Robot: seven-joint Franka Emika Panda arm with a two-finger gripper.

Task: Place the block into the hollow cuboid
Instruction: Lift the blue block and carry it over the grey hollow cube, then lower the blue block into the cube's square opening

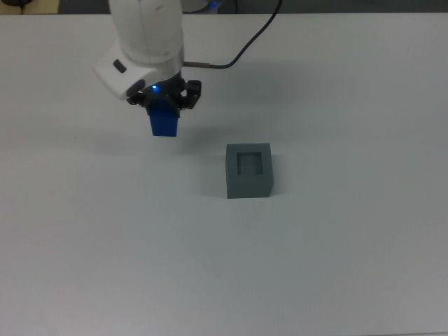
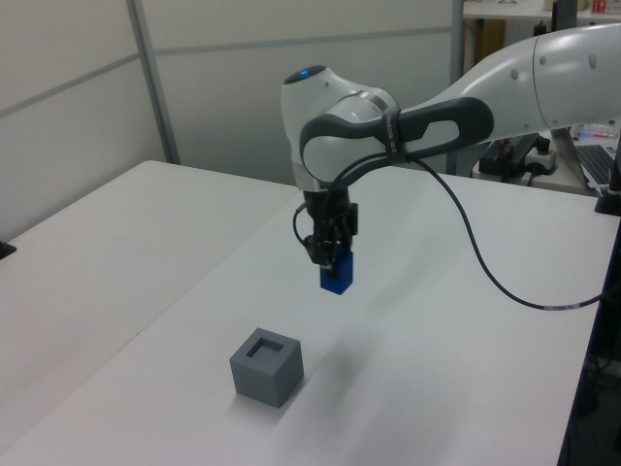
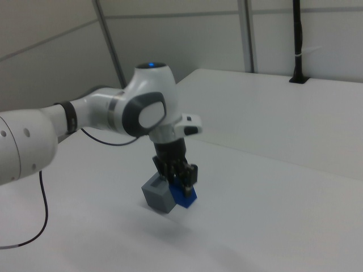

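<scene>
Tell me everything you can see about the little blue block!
The block is a small bright blue cuboid with plain, smooth faces. The gripper has its fingers shut on its upper part, holding it in the air above the white table. It touches nothing else and hangs off to one side of the grey hollow cuboid, not over it.

A plain white tabletop (image 1: 336, 266) carries only the grey hollow cuboid (image 1: 248, 170), which sits flat near its middle, recess facing up, with a black cable (image 1: 241, 52) trailing at the top view's upper edge.
</scene>
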